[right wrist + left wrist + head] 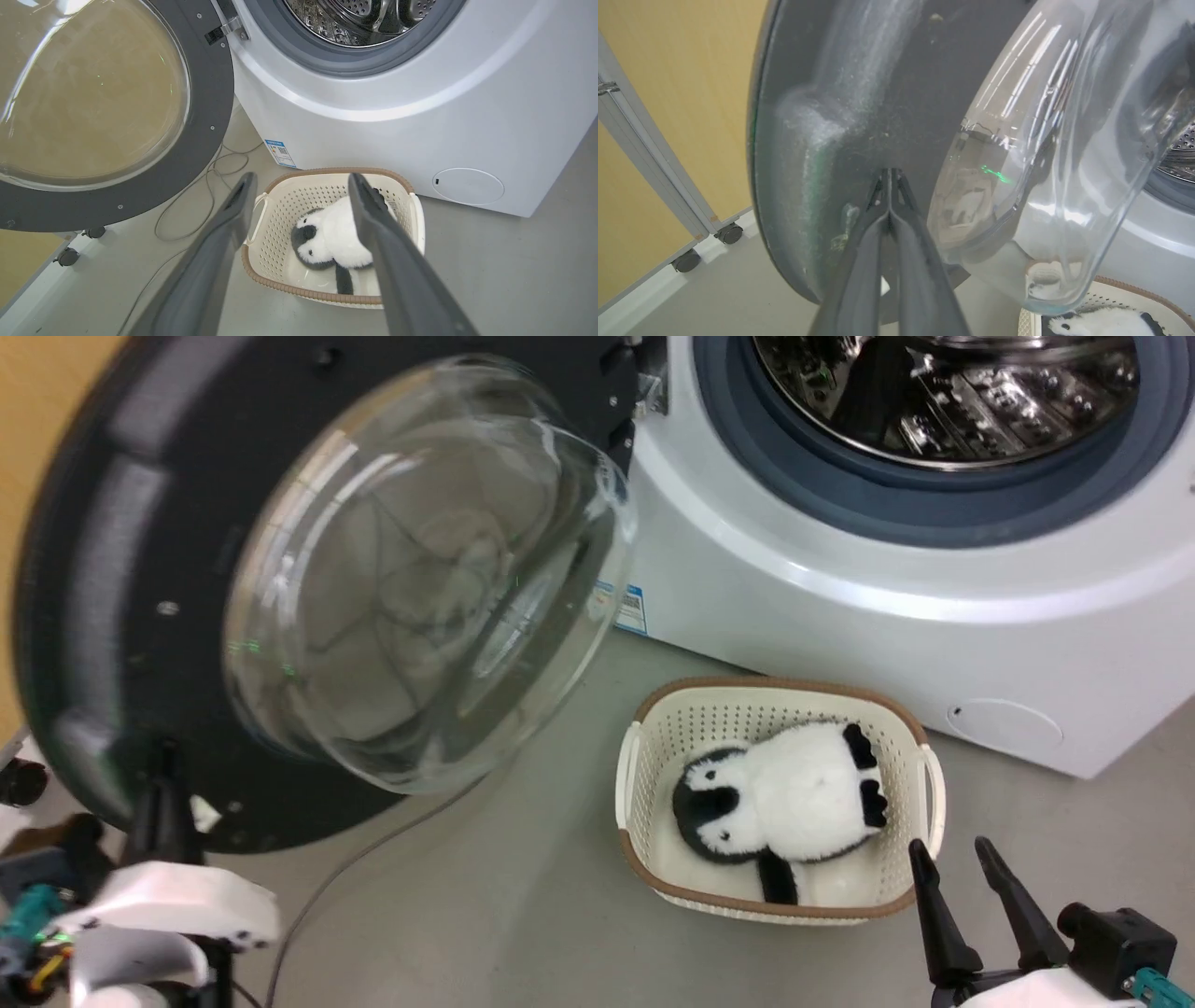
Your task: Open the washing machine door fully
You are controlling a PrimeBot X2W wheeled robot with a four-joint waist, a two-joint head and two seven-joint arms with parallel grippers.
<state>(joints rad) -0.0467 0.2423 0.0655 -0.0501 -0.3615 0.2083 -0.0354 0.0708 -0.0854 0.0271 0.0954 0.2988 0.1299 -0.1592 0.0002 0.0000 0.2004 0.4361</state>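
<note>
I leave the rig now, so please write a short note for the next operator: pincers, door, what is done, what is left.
Left pincer: shut, tips against the door's dark inner rim, low down.
Right pincer: open, idle, near the basket.
Door: swung wide off the washer; drum mouth uncovered.
Done: unlatched, opened far.
Left: perhaps a last push; I cannot tell if the hinge is at its stop.

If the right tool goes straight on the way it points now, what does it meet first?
The right tool would probably meet the washer's white front first; depth is unclear.
</note>
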